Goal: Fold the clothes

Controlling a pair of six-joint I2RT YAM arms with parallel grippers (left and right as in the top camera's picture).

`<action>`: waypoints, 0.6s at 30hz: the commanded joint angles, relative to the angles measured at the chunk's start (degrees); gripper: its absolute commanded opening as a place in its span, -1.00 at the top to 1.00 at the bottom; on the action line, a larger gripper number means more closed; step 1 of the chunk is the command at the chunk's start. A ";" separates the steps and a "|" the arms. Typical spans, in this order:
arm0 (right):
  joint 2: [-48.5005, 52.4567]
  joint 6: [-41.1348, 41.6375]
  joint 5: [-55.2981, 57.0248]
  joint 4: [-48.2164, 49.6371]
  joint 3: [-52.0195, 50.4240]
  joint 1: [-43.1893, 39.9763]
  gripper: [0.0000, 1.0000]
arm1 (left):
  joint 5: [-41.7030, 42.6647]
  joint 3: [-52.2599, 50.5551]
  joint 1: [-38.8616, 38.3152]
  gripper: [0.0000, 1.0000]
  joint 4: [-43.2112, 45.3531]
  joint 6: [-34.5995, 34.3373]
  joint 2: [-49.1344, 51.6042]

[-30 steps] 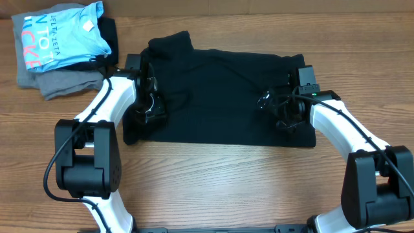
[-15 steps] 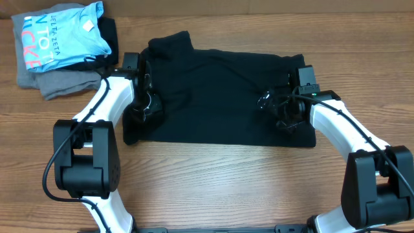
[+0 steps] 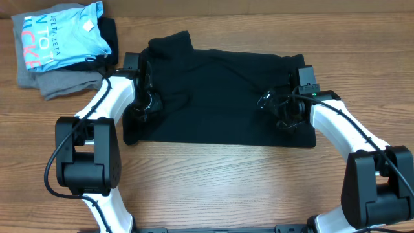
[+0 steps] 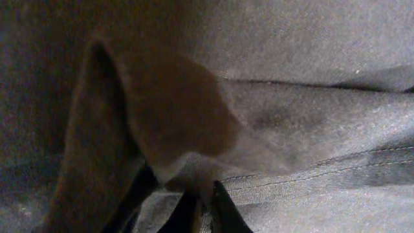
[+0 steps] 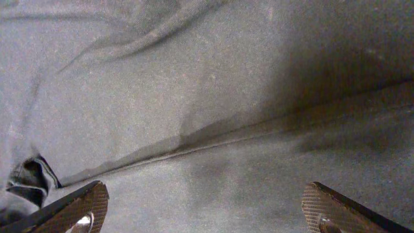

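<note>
The black T-shirt [image 3: 220,90] lies partly folded in the middle of the table, one sleeve sticking up at the back left. My left gripper [image 3: 143,105] is over its left edge, jaws [image 4: 204,210] shut on a pinched fold of the black T-shirt [image 4: 310,116]. My right gripper [image 3: 283,111] is over the shirt's right part, jaws [image 5: 207,210] wide open with only flat black fabric [image 5: 194,97] and a seam between the fingertips.
A light-blue shirt with white lettering [image 3: 61,32] lies on a grey folded garment [image 3: 58,81] at the back left corner. Bare wooden table [image 3: 226,181] runs along the front.
My left gripper has shifted slightly toward the back left along the shirt's left edge. The right arm has not moved.
</note>
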 commanded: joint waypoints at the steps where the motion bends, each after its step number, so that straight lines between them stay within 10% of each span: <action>1: 0.20 0.20 0.90 0.15 -0.37 0.13 -1.00 | -0.55 2.49 0.26 0.92 -0.92 0.09 0.76; 18: 0.17 0.22 2.21 0.17 -0.37 0.13 -1.00 | -0.81 4.81 0.26 0.92 11.61 0.07 0.79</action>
